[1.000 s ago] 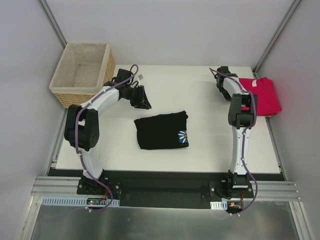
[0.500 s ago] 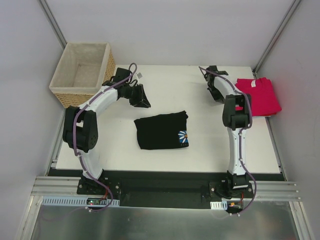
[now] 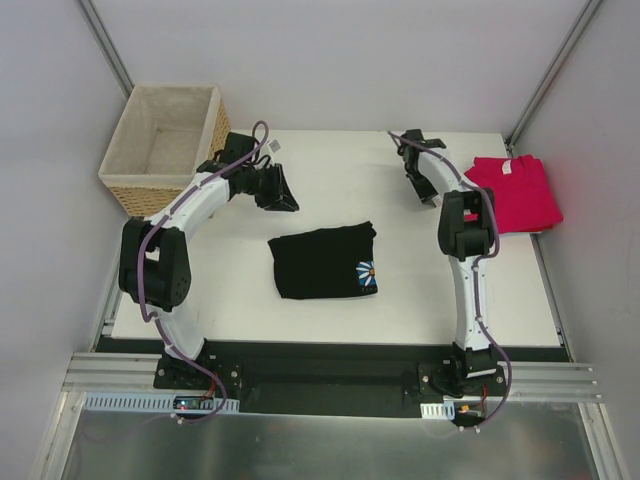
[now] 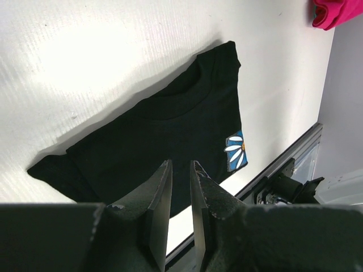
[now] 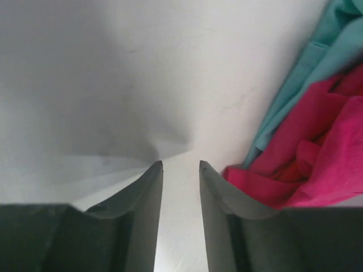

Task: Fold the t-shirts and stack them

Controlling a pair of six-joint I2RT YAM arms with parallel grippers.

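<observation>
Your right end effector (image 5: 181, 165), fingers parted and empty, is just left of the folded red t-shirt (image 5: 317, 153).

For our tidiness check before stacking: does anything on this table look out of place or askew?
The pinkish-red t-shirt lies at the far right of the table, overhanging its edge. The black daisy-print t-shirt lies folded mid-table, slightly skewed. They are apart, not stacked.
</observation>
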